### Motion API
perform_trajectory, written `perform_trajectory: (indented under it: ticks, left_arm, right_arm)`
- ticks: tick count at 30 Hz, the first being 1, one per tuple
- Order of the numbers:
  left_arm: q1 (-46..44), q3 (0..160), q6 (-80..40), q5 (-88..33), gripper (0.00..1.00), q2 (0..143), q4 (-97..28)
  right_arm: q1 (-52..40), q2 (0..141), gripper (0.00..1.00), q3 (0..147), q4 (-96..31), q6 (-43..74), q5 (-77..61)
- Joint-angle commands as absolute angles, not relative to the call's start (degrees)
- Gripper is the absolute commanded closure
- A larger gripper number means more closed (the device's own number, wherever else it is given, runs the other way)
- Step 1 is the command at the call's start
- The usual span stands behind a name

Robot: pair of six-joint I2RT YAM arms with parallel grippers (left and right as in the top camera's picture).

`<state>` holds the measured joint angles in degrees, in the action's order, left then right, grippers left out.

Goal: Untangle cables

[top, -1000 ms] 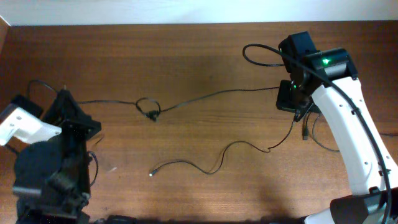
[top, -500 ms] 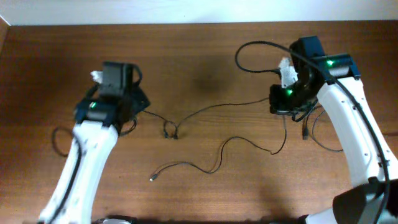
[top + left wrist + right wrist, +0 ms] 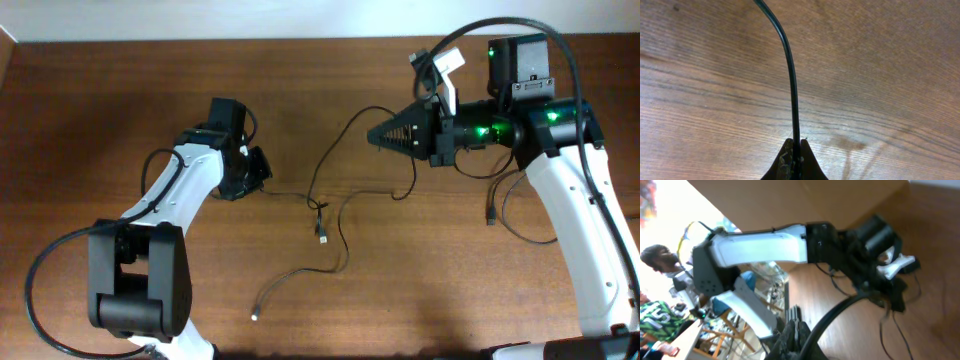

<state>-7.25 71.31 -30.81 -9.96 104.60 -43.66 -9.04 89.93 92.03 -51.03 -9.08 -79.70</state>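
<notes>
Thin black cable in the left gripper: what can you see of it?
The thin black cable looks smooth and round. It is pinched between the shut tips of the left gripper, runs straight out over the brown wooden table, then curves off to one side. Overhead it leads toward mid-table; its ends cannot be traced.

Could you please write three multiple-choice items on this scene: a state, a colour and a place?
1. How is the left hand? A wide open; B shut empty; C shut on a thin black cord.
2. What colour are the lights on the white right arm? A red; B green; C blue.
3. Where is the small silvery plug? A in the left hand; B loose on the brown wooden table; C on the right arm.
Answers: C, the left wrist view shows its tips pinching the cord; B, they glow green; B, it lies apart on bare wood.
</notes>
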Motion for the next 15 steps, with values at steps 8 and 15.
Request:
perform_trajectory:
  ticks: [8, 15]
  left_arm:
    - [-7.0, 71.3, -30.3, -26.4, 1.00, 104.9, -37.2]
    - [-7.0, 71.3, -30.8, -30.2, 1.00, 104.9, -36.0]
  right_arm:
    - [-17.8, 89.2, 0.96, 93.4, -52.2, 4.7, -51.5]
    - [-29.0, 89.2, 0.96, 93.4, -49.4, 4.2, -48.3]
